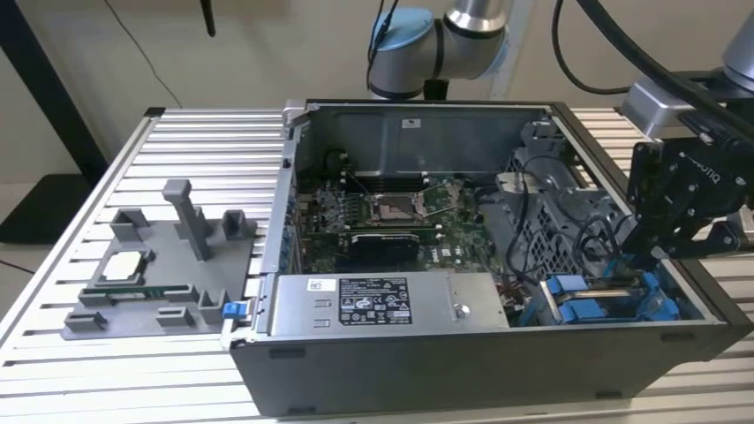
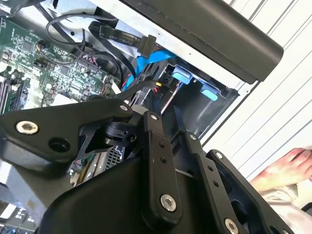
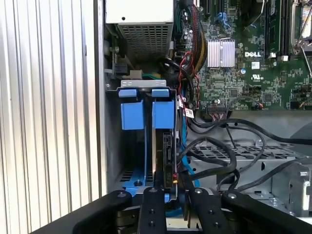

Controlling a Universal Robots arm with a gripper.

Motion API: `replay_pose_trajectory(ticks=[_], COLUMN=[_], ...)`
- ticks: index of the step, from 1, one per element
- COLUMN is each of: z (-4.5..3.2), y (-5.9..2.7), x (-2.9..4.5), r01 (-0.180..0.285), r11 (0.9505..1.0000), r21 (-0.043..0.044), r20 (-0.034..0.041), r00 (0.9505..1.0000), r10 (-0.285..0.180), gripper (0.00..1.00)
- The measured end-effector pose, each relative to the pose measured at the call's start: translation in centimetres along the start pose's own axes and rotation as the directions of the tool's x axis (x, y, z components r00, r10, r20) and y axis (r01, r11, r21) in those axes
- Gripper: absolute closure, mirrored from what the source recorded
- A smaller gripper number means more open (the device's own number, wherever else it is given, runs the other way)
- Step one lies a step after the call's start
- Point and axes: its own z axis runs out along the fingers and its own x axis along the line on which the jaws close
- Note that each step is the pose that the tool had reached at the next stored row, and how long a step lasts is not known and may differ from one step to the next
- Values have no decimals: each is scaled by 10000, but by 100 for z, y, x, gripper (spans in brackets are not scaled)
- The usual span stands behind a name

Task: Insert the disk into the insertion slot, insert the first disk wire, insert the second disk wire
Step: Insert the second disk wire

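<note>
Gripper (image 3: 170, 189) is right at the near end of the disk (image 3: 164, 146). The disk stands on edge in the insertion slot (image 3: 142, 84) of the grey metal cage, and its long axis runs straight away from the gripper, into the bay. Gripper state: open. The carrier frame is smooth blue plastic. Black wires (image 3: 253, 128) lie loose beside it, over perforated metal.

A ribbed aluminium table (image 1: 130, 159) of long silver slats carries everything here. On it sits an open computer case (image 1: 471, 371) (dark grey, its side panel off), towards the exterior view's right. Just beside the case, on that view's left, lies a grey plastic holder (image 1: 154, 283) with upright pegs and moulded pockets.
</note>
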Motion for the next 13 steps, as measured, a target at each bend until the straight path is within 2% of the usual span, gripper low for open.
replay_pose_trajectory(ticks=[7,13], z=[-4,-2], y=[-14,-82], x=[-1,-4], r01=[1,0], r11=[10000,10000], r21=[0,-1], r20=[-4,0], r00=[10000,10000], r10=[-1,0], gripper=[0,0])
